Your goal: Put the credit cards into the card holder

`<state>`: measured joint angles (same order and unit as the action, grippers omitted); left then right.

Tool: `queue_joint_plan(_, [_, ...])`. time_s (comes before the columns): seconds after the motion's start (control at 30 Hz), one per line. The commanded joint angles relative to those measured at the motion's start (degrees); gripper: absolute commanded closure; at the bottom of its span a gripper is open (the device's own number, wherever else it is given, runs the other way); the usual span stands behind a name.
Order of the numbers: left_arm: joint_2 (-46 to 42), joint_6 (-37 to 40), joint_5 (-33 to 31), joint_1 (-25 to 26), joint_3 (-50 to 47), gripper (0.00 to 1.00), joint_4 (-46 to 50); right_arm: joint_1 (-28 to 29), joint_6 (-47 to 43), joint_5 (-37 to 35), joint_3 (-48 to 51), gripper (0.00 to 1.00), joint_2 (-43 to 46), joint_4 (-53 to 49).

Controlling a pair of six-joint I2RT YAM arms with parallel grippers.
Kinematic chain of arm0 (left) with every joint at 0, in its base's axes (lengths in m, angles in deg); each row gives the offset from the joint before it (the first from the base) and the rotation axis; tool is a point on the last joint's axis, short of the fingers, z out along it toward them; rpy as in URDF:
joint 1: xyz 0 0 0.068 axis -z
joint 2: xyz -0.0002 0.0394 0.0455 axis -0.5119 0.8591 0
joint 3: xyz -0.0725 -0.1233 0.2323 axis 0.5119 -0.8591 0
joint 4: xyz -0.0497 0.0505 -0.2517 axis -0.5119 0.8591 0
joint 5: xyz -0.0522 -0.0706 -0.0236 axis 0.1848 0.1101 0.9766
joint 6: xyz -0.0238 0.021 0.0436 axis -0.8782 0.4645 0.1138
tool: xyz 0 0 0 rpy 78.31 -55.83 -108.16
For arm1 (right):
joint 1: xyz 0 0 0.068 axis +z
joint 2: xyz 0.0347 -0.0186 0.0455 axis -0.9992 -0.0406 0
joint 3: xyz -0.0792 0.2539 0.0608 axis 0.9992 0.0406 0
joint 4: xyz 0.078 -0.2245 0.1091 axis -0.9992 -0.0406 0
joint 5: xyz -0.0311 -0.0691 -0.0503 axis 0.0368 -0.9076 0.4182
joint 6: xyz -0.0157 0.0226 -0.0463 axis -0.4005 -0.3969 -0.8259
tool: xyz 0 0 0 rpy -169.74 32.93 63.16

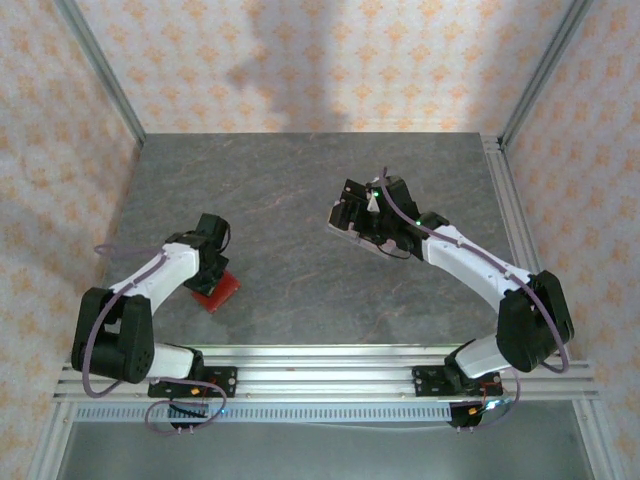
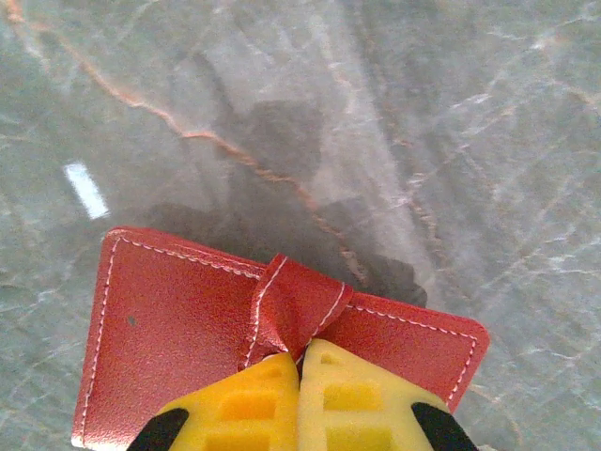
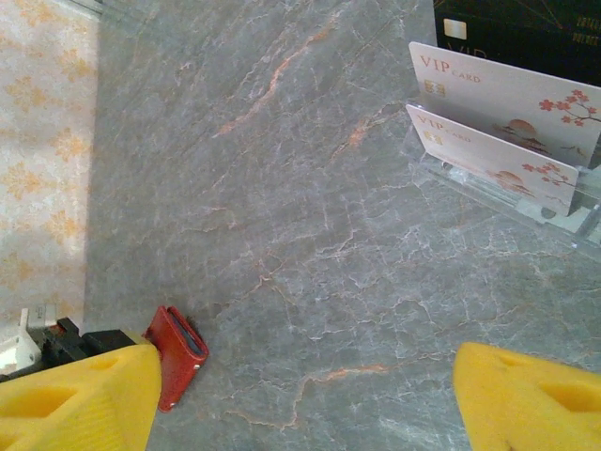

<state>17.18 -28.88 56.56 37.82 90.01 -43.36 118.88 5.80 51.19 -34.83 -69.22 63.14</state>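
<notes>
Pinching the snap tab (image 2: 296, 305) of the card holder (image 2: 178, 343) at the near left of the table (image 1: 290, 190), with the left gripper (image 2: 299, 371) pressed together on it — peel up gently to unsnap, without dragging the whole thing along. Leave the right gripper (image 3: 305, 395) spread wide near the credit cards (image 3: 502, 99), upright in their clear stand (image 3: 512, 199) just right of the table's middle — ready for one.

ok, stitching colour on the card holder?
White stitching along the red card holder; clearest in the left wrist view.
</notes>
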Motion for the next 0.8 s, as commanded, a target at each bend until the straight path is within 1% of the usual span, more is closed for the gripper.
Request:
queue_joint_plan(0.0, [1.7, 3.9, 0.8, 0.5, 3.2, 1.00, -2.3, 0.3, -0.5, -2.3, -1.5, 0.19, 1.9, -1.7])
queue_joint_plan(0.1, [4.5, 5.1, 1.6, 2.4, 5.4, 1.00, -3.5, 0.3, -0.8, -2.7, -1.7, 0.19, 2.1, -2.4])
queue_joint_plan(0.2, [8.2, 5.9, 2.6, 5.3, 8.4, 1.00, -4.8, 0.3, -1.3, -3.4, -2.0, 0.19, 2.6, -3.3])
queue_joint_plan(0.3, [12.9, 6.6, 3.6, 9.4, 12.7, 1.00, -5.6, 0.3, -1.7, -4.3, -2.0, 0.19, 3.2, -4.4])
queue_joint_plan(0.43, [19.7, 7.9, 4.5, 16.1, 19.9, 1.00, -5.6, 0.3, -2.0, -5.6, -1.6, 0.19, 4.1, -5.7])
queue_joint_plan(0.63, [27.8, 11.3, 5.4, 26.6, 32.1, 1.00, -2.1, 0.3, -1.8, -7.3, 0.0, 0.19, 6.6, -7.5])
queue_joint_plan(0.7, [28.6, 11.7, 5.5, 28.7, 33.5, 1.00, -1.5, 0.3, -1.7, -7.7, 0.6, 0.19, 7.4, -8.1])
queue_joint_plan(0.77, [28.2, 11.8, 5.7, 29.5, 33.8, 1.00, -1.2, 0.3, -1.5, -7.8, 1.2, 0.19, 8.2, -8.7])
